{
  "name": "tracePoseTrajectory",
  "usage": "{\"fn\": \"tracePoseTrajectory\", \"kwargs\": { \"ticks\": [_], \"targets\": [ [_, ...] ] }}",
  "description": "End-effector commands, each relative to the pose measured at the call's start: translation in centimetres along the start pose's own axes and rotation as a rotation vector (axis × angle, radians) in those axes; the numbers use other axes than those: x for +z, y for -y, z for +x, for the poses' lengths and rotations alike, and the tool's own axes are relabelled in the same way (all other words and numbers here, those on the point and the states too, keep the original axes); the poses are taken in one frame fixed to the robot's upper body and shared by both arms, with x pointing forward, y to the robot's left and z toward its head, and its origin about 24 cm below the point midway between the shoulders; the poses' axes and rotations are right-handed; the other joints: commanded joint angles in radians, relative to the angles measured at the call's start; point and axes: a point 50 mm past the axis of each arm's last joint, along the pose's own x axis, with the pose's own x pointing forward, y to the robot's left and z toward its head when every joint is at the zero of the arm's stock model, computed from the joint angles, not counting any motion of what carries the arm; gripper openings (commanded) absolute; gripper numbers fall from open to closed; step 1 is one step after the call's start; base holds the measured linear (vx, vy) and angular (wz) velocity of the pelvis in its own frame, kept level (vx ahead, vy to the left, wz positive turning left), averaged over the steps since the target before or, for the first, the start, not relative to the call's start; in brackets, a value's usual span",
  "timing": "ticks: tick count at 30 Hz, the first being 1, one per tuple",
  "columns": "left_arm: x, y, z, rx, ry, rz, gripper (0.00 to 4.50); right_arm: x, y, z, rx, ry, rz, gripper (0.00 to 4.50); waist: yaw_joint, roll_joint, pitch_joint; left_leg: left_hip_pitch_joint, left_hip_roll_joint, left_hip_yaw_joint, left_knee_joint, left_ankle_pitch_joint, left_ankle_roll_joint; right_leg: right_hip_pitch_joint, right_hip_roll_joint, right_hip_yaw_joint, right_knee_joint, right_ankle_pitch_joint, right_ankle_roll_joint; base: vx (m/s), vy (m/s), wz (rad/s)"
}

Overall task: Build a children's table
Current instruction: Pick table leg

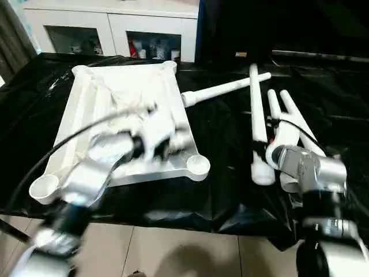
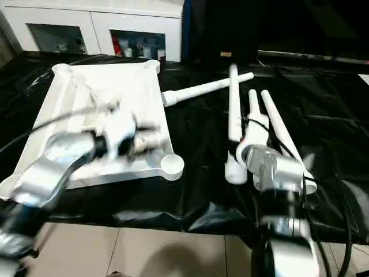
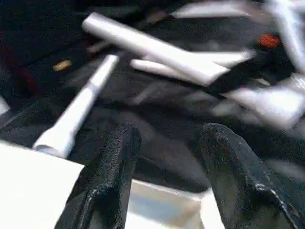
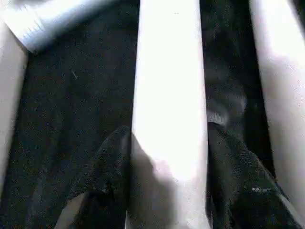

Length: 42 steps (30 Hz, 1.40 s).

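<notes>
Your right gripper [image 4: 169, 157] clamps one leg [image 4: 169, 71], while your left gripper [image 3: 167, 157] hangs released over the upturned tabletop [image 1: 124, 92].

One white table top [image 1: 124, 109], ribbed side up, left of frame; four white tube legs [image 1: 258, 109] at right; one white cabinet [image 1: 112, 26], upper left.
</notes>
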Motion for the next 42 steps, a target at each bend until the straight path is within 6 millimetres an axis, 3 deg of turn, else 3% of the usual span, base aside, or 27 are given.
{"fn": "tracePoseTrajectory", "kwargs": {
  "ticks": [1,4,5,7,9,14,17,19,32,33,42],
  "targets": [
    [0.2,-0.6,0.1,0.048,0.005,-0.059,2.78,1.1,-0.3,-0.5,0.025,0.087,0.023,1.86,0.005,-0.001,-0.077,0.012,0.021,-0.003,-0.053,-0.017,0.002,0.060,-0.057,0.052,-0.059,0.179,-0.233,0.000,0.000,0.00],
    [0.9,-0.7,1.4,0.080,0.055,-0.302,3.20,2.1,-2.2,-1.4,0.200,0.256,0.025,1.86,0.007,-0.001,-0.077,0.010,0.021,-0.004,-0.051,-0.004,0.025,0.059,-0.059,0.052,-0.060,0.189,-0.244,0.000,0.000,0.00],
    [0.9,-0.7,1.4,0.080,0.055,-0.302,3.23,2.1,-2.2,-1.4,0.200,0.256,0.025,1.86,0.009,-0.001,-0.078,0.009,0.020,-0.003,-0.048,-0.010,0.037,0.060,-0.060,0.050,-0.060,0.199,-0.254,0.000,0.000,0.00],
    [1.4,-0.2,2.5,0.051,0.085,-0.454,3.25,2.2,-4.0,-1.9,0.380,0.287,0.023,1.86,0.010,-0.003,-0.080,0.008,0.017,-0.001,-0.047,-0.004,0.052,0.062,-0.057,0.050,-0.058,0.215,-0.260,0.000,0.000,0.00],
    [1.8,0.0,2.9,0.029,0.108,-0.500,3.64,1.9,-4.8,-2.2,0.452,0.281,0.000,1.86,0.015,-0.004,-0.076,0.006,0.021,-0.006,-0.049,-0.004,0.074,0.061,-0.058,0.049,-0.062,0.198,-0.265,0.000,0.000,0.00],
    [2.3,0.6,4.4,-0.012,0.119,-0.582,4.05,1.2,-7.1,-3.4,0.666,0.272,-0.048,1.86,0.025,-0.005,-0.075,0.008,0.022,-0.006,-0.049,-0.012,0.080,0.060,-0.057,0.049,-0.067,0.172,-0.250,0.000,0.000,0.00],
    [2.8,0.8,4.7,-0.028,0.140,-0.647,4.15,0.9,-7.7,-3.8,0.720,0.274,-0.060,1.86,0.028,-0.003,-0.074,0.010,0.024,-0.008,-0.051,-0.027,0.065,0.059,-0.062,0.049,-0.069,0.153,-0.254,0.000,0.000,0.00],
    [3.2,0.9,4.8,-0.054,0.166,-0.698,4.46,0.8,-7.8,-3.9,0.742,0.277,-0.069,1.86,0.029,-0.004,-0.074,0.007,0.024,-0.009,-0.052,-0.027,0.061,0.060,-0.062,0.049,-0.068,0.152,-0.254,0.000,0.000,0.00],
    [4.1,0.9,4.0,-0.133,0.231,-0.851,4.50,0.8,-8.0,-4.0,0.772,0.285,-0.105,1.86,0.027,-0.005,-0.072,0.004,0.020,-0.009,-0.052,-0.027,0.058,0.063,-0.060,0.048,-0.071,0.146,-0.245,0.000,0.000,0.00],
    [4.1,0.8,4.0,-0.124,0.228,-0.854,4.21,0.8,-8.0,-4.0,0.774,0.285,-0.105,1.86,0.027,-0.005,-0.072,0.004,0.020,-0.009,-0.052,-0.030,0.058,0.063,-0.061,0.048,-0.072,0.142,-0.245,0.000,0.000,0.00],
    [3.9,1.0,4.0,-0.133,0.213,-0.827,3.58,0.6,-8.1,-4.1,0.783,0.277,-0.120,1.86,0.025,-0.004,-0.072,0.005,0.022,-0.010,-0.054,-0.032,0.054,0.062,-0.060,0.049,-0.073,0.137,-0.236,0.000,0.000,0.00]
  ]
}}
